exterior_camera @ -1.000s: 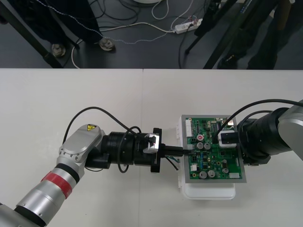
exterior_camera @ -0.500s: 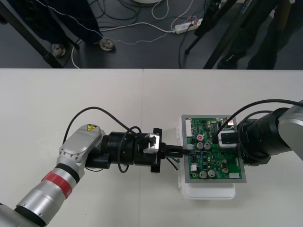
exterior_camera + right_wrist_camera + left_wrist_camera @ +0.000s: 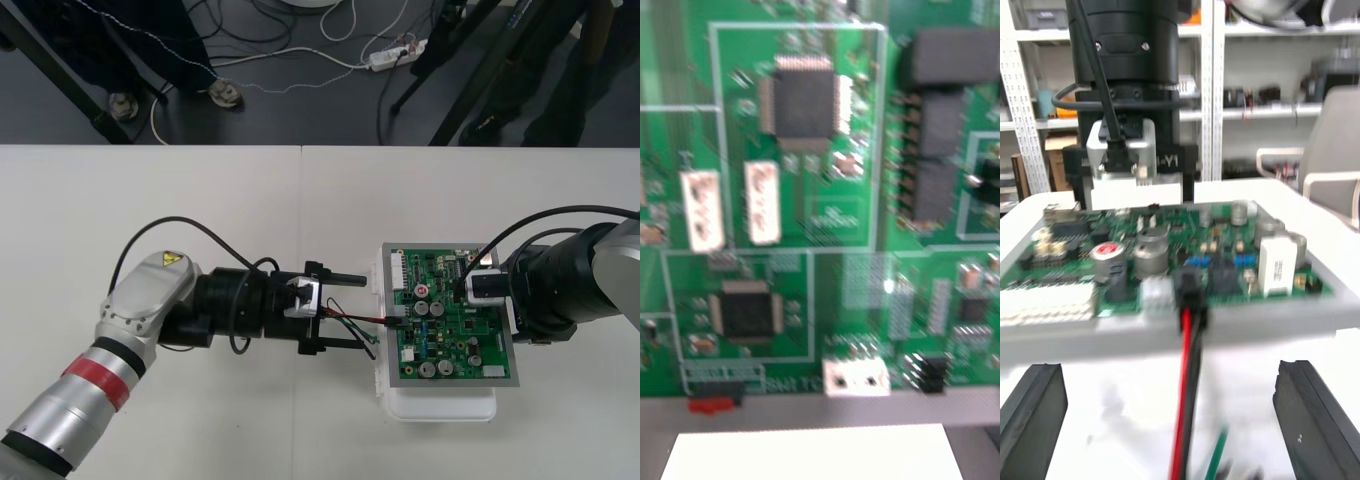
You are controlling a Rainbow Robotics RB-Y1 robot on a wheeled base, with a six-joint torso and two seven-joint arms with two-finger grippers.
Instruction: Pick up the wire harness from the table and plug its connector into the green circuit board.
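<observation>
The green circuit board (image 3: pixel 450 315) sits on its white base (image 3: pixel 440 405) right of the table's middle. The harness's black plug (image 3: pixel 1189 289) stands in a connector at the board's left edge (image 3: pixel 398 322). Its red, black and green wires (image 3: pixel 355 320) trail back toward my left gripper (image 3: pixel 345 310). That gripper is open just left of the board, its fingers (image 3: pixel 1034 420) far apart on either side of the wires (image 3: pixel 1184 405) without touching them. My right gripper (image 3: pixel 485 290) hovers just past the board's right edge, holding nothing.
The pale table (image 3: pixel 200 200) spreads wide to the left and behind the board. Its far edge meets dark floor with cables. The right gripper's camera block (image 3: pixel 1131 161) stands just beyond the board as seen from the left wrist.
My left gripper has opened, let go of the harness and drawn back leftward from the board. The plug stays at the board's edge. The right arm has hardly moved.
</observation>
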